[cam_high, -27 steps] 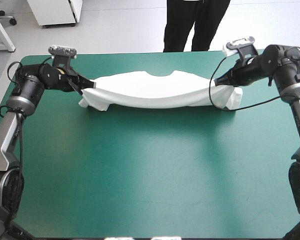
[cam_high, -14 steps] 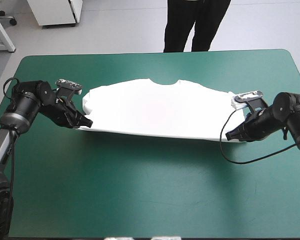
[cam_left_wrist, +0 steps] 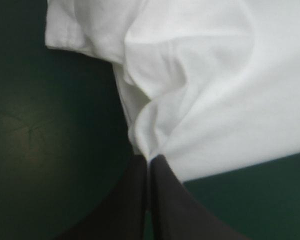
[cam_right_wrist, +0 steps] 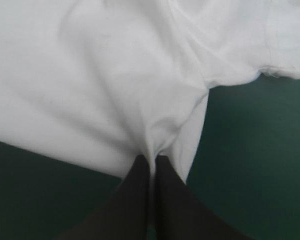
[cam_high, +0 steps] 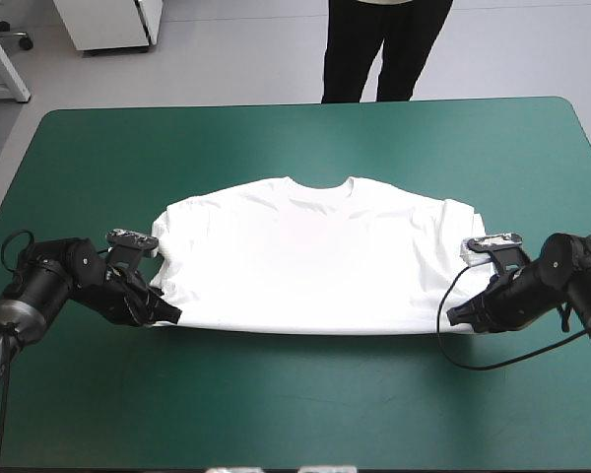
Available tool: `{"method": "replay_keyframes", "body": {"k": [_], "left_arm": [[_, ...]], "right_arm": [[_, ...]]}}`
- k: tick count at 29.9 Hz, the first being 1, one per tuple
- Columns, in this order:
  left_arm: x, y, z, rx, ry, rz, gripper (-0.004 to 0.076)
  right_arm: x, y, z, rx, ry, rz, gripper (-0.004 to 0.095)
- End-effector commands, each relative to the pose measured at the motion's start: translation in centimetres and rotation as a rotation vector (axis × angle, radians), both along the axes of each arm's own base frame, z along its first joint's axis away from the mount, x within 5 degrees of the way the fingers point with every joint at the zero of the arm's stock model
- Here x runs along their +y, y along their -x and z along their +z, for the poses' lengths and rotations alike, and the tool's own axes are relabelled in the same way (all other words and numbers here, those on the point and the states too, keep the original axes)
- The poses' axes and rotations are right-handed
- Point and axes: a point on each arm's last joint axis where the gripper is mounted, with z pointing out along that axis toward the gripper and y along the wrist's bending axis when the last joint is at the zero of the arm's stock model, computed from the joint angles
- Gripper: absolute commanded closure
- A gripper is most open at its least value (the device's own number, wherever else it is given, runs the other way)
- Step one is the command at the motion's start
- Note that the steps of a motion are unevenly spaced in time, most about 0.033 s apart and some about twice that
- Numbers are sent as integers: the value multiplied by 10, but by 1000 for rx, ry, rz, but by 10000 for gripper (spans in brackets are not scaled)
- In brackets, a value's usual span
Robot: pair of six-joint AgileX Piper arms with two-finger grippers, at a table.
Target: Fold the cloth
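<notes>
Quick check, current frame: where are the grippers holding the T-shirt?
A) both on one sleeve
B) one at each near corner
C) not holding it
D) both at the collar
B: the left gripper and right gripper each pinch one near corner of the T-shirt, fingers shut on the fabric in both wrist views. The collar lies on the far side, untouched.

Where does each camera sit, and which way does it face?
High view: above and behind the robot, looking down on the table; left gripper and right gripper each hold a near corner of the T-shirt.
Left wrist view: above the left gripper, looking along it at the pinched corner.
Right wrist view: likewise above the right gripper.
Shared: all three show the T-shirt.
</notes>
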Motion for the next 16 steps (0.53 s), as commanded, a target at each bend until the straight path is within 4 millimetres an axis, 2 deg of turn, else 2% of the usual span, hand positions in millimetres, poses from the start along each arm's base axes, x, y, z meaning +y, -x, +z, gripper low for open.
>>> {"method": "replay_keyframes", "body": {"k": [1,9,13,16], "left_arm": [[-1,2,9,-59,18,19,733],[-4,4,5,-35,52,25,733],[-3,6,2,-25,44,1,723],[-3,6,3,-28,44,-9,647]], "right_arm": [[0,2,7,-48,-24,-22,921],[1,7,-7,-21,-45,-45,904],[1,6,-9,-38,-44,-56,777],[1,6,-7,-53,-44,-59,656]]}}
